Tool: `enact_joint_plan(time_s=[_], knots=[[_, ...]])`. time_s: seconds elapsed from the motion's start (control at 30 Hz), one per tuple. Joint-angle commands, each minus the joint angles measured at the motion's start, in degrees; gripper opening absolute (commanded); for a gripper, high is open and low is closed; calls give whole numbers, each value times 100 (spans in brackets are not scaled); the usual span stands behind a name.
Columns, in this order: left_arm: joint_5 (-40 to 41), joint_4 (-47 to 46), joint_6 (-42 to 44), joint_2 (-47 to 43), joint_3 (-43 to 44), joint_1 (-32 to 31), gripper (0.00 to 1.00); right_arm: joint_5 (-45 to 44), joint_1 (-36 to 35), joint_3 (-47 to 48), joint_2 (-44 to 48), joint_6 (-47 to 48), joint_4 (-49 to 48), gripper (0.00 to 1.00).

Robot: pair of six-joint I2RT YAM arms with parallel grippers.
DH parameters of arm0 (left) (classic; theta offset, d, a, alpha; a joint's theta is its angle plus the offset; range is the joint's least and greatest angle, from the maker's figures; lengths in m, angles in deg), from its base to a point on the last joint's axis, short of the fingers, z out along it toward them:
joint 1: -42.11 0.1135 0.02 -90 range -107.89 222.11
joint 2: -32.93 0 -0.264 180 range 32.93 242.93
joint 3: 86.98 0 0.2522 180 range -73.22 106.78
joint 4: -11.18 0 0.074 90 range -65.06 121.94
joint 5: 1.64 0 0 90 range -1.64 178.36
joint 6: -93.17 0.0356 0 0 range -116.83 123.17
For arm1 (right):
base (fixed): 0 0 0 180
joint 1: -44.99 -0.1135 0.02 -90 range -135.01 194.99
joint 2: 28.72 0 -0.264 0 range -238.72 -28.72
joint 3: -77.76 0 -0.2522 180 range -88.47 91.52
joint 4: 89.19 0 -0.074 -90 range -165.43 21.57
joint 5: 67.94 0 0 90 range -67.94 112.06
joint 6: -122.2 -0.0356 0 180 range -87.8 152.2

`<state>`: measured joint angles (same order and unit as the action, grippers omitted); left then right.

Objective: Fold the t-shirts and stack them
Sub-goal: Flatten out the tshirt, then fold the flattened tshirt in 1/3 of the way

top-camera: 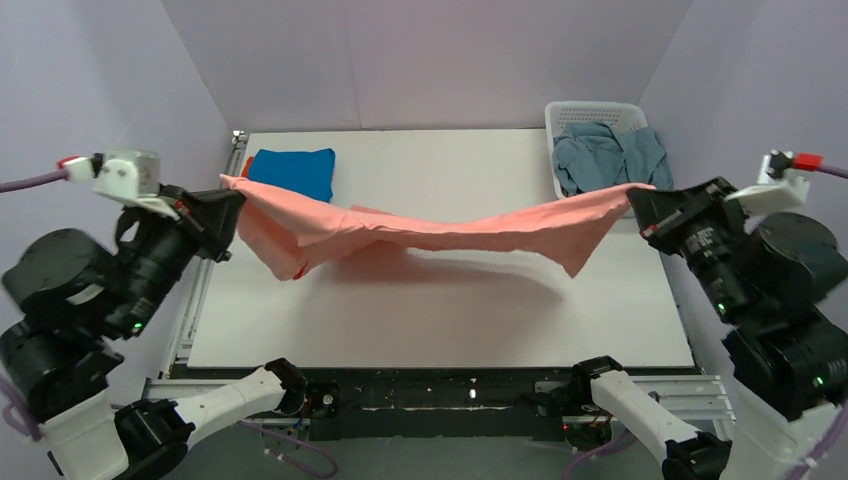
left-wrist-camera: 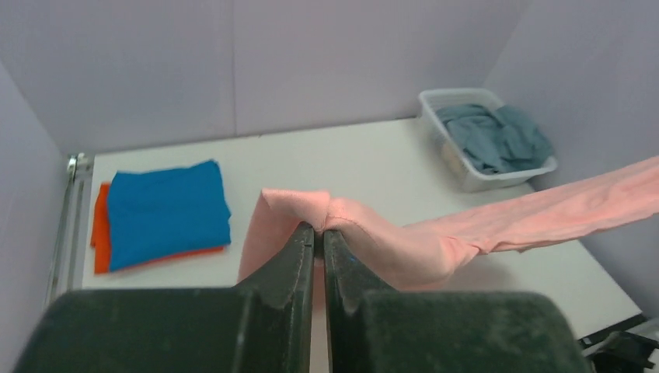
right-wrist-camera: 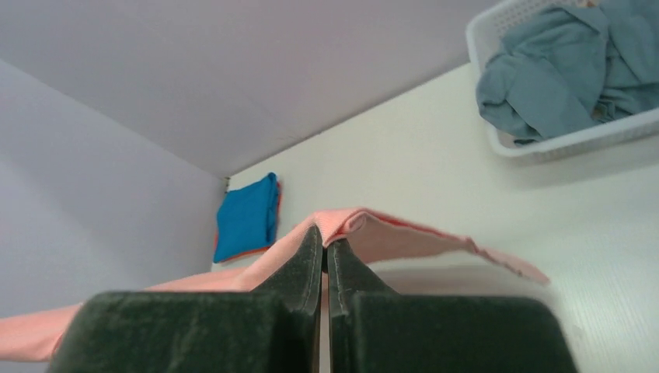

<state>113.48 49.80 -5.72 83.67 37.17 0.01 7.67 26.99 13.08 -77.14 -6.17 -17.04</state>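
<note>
The salmon-pink t-shirt hangs stretched in the air above the white table between both grippers, sagging in the middle. My left gripper is shut on its left end; the wrist view shows the cloth pinched at the tips. My right gripper is shut on the right end; its wrist view shows the fold pinched at the tips. The folded bright blue t-shirt lies on the orange t-shirt at the back left. The dusty grey-blue t-shirt lies crumpled in the basket.
The white perforated basket stands at the table's back right corner. A metal rail runs along the table's left edge. Purple walls enclose the back and both sides.
</note>
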Motion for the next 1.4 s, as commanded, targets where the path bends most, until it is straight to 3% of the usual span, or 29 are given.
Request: enact_joint_plan(time_s=[0.0, 0.2, 0.33, 0.5, 0.67, 0.7, 0.77, 0.83, 0.93, 1.03, 1.2, 1.37], knots=[[-1291, 188, 442, 295, 1403, 27, 0, 510, 24, 694, 431, 168, 112, 1], [-2280, 164, 336, 804, 2719, 40, 0, 853, 22, 1386, 529, 199, 165, 1], [-1918, 4, 572, 1468, 3428, 53, 0, 615, 25, 1677, 329, 288, 283, 1], [-259, -1216, 1615, 1923, 2806, 53, 0, -480, 24, 1325, 38, 395, 217, 1], [1623, -2557, 3131, 2965, 1800, 244, 0, -1606, 33, 191, -670, 390, -138, 1], [1587, -2231, 2886, 3196, 1748, 571, 0, -1659, 62, -120, -794, 350, -300, 1], [957, -920, 1476, 3686, 1765, 1636, 0, -1493, 234, -691, -1085, 206, -569, 1], [413, -388, 498, 4077, 1383, 2236, 0, -1105, 515, -1314, -1387, 87, -1025, 1], [-117, -759, -9, 4505, 222, 2571, 0, -9, 1081, -2250, -1979, 60, -1910, 1], [-587, -1178, -373, 5030, -569, 2776, 0, 540, 1375, -2753, -2778, 102, -2697, 1], [-1047, -583, -688, 6551, 2, 2985, 0, 976, 1440, -2488, -4216, 653, -3083, 1], [-1257, -599, -787, 7203, 243, 3064, 0, 701, 1440, -2200, -4861, 870, -3196, 1]])
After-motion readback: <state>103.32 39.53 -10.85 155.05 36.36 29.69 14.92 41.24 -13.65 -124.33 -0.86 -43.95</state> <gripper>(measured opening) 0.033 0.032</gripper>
